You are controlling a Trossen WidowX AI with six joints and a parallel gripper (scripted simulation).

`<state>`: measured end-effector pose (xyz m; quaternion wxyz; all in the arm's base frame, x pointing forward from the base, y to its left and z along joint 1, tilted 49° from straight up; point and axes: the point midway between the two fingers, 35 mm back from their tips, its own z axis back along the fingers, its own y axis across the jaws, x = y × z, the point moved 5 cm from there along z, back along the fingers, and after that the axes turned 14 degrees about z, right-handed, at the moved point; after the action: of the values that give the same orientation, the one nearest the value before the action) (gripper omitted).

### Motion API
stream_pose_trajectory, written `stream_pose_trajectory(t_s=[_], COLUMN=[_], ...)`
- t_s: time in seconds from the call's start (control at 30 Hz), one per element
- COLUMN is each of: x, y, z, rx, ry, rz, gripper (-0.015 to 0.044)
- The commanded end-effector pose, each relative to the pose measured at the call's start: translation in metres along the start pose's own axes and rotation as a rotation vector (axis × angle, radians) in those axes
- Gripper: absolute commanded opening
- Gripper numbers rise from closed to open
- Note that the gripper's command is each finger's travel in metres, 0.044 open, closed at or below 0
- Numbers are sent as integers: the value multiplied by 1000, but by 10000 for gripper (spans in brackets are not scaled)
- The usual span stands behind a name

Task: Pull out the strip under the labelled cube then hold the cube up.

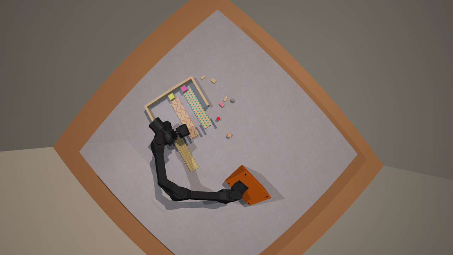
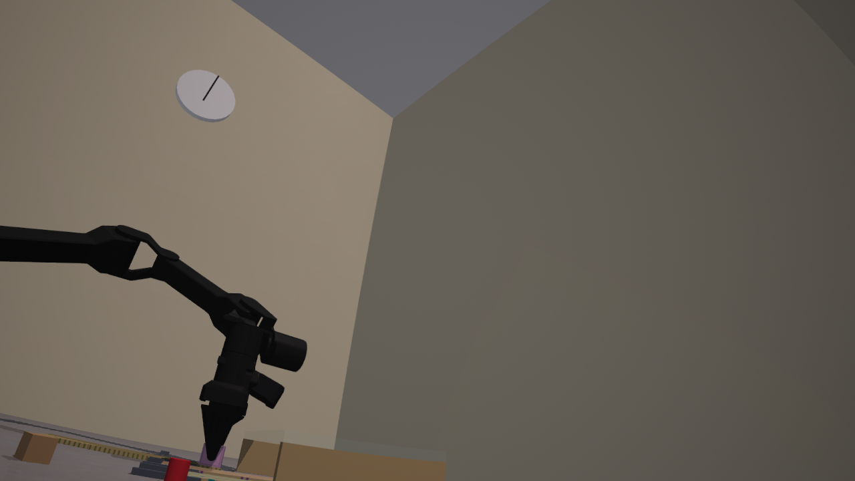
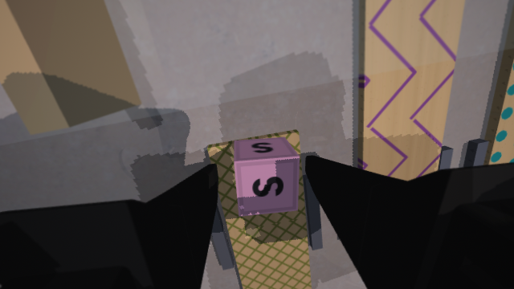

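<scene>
Pink cube (image 3: 266,178), black S; tan strip (image 3: 269,249), green crosshatch.

I see the labelled cube (image 3: 266,177): pale purple-pink, with a black letter S on its near face and another S on its top face. It sits upright and square on the far end of the cross-hatched strip (image 3: 271,257), a tan band with an olive-green diamond lattice. That strip lies flat on the grey surface, running lengthways between two short dark rails, with most of its length drawn out of the wooden frame. From the side I catch only the cube's lower part (image 2: 212,457). From above the strip (image 1: 187,157) shows plainly, angled toward the arm's base; the cube is hidden there.
</scene>
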<state>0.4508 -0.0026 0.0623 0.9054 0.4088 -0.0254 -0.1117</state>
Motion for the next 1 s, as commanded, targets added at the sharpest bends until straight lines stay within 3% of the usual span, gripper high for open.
stream_pose_trajectory(t_s=[0.0,0.03,0.17,0.4,0.53,0.97], x=[-1,-1,0,0,-2,-48], y=[0,0,0,0,-1,-16], z=[-5,-5,-2,-2,0,34], rx=[3,3,0,0,0,-1], ry=[3,3,2,2,2,4], rz=[-6,-6,0,0,0,-7], gripper=[250,250,145,98,0,0])
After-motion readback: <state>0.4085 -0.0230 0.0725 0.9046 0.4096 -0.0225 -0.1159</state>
